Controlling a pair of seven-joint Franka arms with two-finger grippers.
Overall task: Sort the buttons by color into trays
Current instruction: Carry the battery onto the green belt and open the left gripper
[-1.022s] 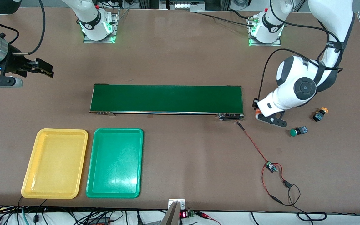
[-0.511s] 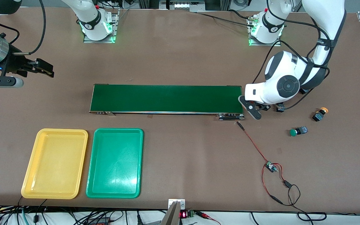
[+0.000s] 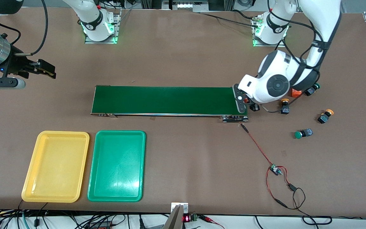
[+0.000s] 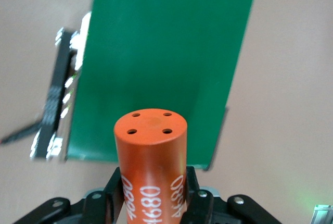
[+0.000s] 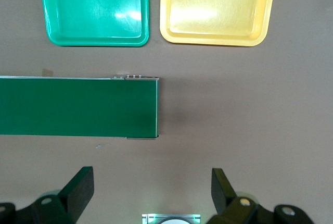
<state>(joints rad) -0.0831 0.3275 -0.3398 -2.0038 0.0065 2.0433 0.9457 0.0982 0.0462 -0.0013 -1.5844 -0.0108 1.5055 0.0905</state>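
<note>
Since the earlier frame the left arm swings from beside the loose buttons to the conveyor belt (image 3: 169, 100) end; right arm unchanged, waiting.

Front: left gripper (image 3: 245, 103) over the belt end. Four buttons on the table at that end: yellow (image 3: 285, 106), (image 3: 325, 116); green (image 3: 303, 133), (image 3: 312, 89). Yellow tray (image 3: 55, 166) and green tray (image 3: 116, 165) both empty, nearer the camera.

Left wrist: fingers clamp an orange cylinder (image 4: 151, 156), not a button, probably staged for the belt.

Right wrist: right gripper (image 5: 151, 195) fingers spread wide, holding nothing.

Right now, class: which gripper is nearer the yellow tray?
Right. The right gripper hangs over bare table toward the yellow tray's end; the left gripper is over the conveyor's end away from the trays.
</note>
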